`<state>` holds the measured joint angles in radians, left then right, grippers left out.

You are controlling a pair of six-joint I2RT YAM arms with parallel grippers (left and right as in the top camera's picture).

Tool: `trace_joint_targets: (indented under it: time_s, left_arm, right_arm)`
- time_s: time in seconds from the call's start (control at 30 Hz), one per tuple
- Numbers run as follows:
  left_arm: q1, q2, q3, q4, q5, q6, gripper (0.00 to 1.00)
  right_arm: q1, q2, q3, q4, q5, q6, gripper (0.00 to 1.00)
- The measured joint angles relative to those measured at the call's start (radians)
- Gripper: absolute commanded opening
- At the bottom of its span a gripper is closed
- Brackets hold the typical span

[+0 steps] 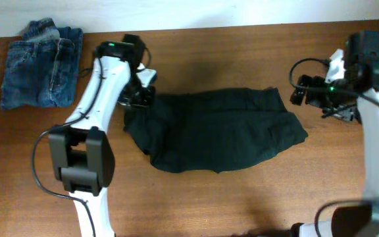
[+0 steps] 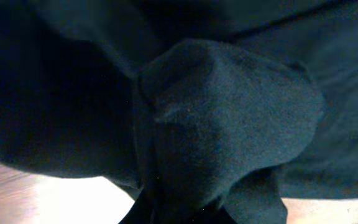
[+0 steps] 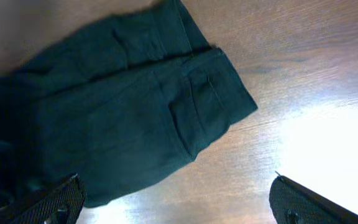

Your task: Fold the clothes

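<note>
Clothes (image 1: 216,128) matte black, rumpled (edge in left pincer (image 1: 142,99))

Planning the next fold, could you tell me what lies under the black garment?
Wooden table shows around the black garment; whatever lies beneath is covered by the cloth.

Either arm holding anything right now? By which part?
Left arm: jaws shut on a bunched fold at the left end of the black trousers. Right arm: jaws wide open, nothing held.
</note>
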<state>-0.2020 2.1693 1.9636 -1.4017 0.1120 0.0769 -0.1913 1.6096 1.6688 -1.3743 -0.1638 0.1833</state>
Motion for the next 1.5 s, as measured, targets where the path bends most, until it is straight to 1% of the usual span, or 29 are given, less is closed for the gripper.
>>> trace_joint_targets:
  time_s: [0.27, 0.4, 0.57, 0.67, 0.83, 0.97, 1.1, 1.27, 1.37, 1.5]
  left_arm:
    - [0.184, 0.000, 0.000, 0.078, 0.000, 0.001, 0.01]
    - [0.222, 0.000, 0.000, 0.111, -0.022, 0.002, 0.01]
    - [0.262, 0.000, 0.000, 0.118, -0.045, 0.002, 0.01]
    - [0.288, 0.000, 0.000, 0.081, -0.120, 0.001, 0.01]
    - [0.295, 0.000, 0.000, 0.058, -0.204, -0.014, 0.01]
    - [0.295, 0.000, 0.000, 0.056, -0.222, -0.018, 0.01]
    - [0.295, 0.000, 0.000, 0.033, -0.227, -0.018, 0.01]
    - [0.294, 0.000, 0.020, -0.054, -0.238, -0.036, 0.01]
    - [0.292, 0.000, 0.080, -0.118, -0.261, -0.091, 0.01]
    - [0.288, 0.000, 0.145, -0.158, -0.295, -0.127, 0.02]
  right_arm:
    - [0.000, 0.146, -0.024, 0.097, -0.056, 0.000, 1.00]
    - [0.014, 0.183, -0.024, 0.130, -0.071, 0.000, 1.00]
    - [0.088, 0.188, -0.030, 0.165, -0.076, 0.000, 0.99]
    - [0.149, 0.188, -0.031, 0.188, -0.082, 0.004, 0.99]
    - [0.227, 0.190, -0.032, 0.249, -0.103, 0.027, 0.99]
    - [0.328, 0.194, -0.033, 0.306, -0.127, 0.047, 0.99]
    - [0.426, 0.209, -0.033, 0.335, -0.095, 0.074, 0.99]
    - [0.452, 0.269, -0.033, 0.359, -0.060, 0.116, 0.99]
    - [0.452, 0.324, -0.034, 0.359, -0.046, 0.132, 0.99]
    - [0.452, 0.362, -0.035, 0.359, -0.043, 0.136, 0.99]
